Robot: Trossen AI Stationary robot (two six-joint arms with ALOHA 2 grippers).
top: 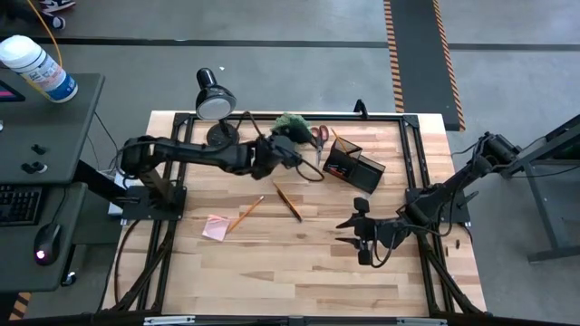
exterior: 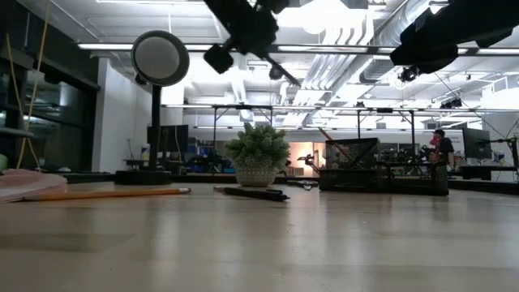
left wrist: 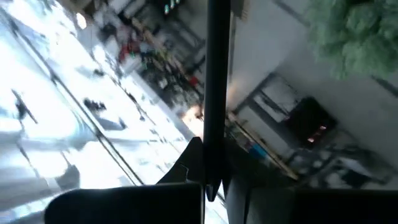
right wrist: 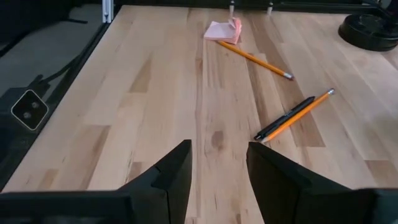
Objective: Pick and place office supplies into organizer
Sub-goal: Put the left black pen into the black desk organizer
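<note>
- Fingers (left wrist: 196, 165) of our left gripper (top: 299, 163) are pinched on a thin dark pen (left wrist: 216, 93), which runs straight out from between them; in the low view this pen (exterior: 285, 75) slants down from the raised gripper, clear of the table.
- Just beyond the left gripper we see the green plant (top: 292, 122), and beside that the red-handled scissors (top: 320, 136) lying flat on the wood.
- A little to the side of the held pen sits the black organizer (top: 353, 166), with an orange pencil (top: 341, 139) sticking out of it at a slant.
- Behind the left gripper, along its arm, stands the desk lamp (top: 215, 104).
- Our right gripper (top: 361, 233) hovers over bare table (top: 299, 272) with its fingers spread and nothing between them.
- Ahead of the right gripper, nearest to it, a black pen (right wrist: 285, 117) and an orange pencil (right wrist: 305, 107) lie side by side, touching along their length.
- Farther ahead lies a second orange pencil (right wrist: 255, 60), its far end right by the pink sticky-note pad (right wrist: 222, 31).
- Farthest off in the low view, a person (exterior: 443, 146) shows in the room behind the table.
</note>
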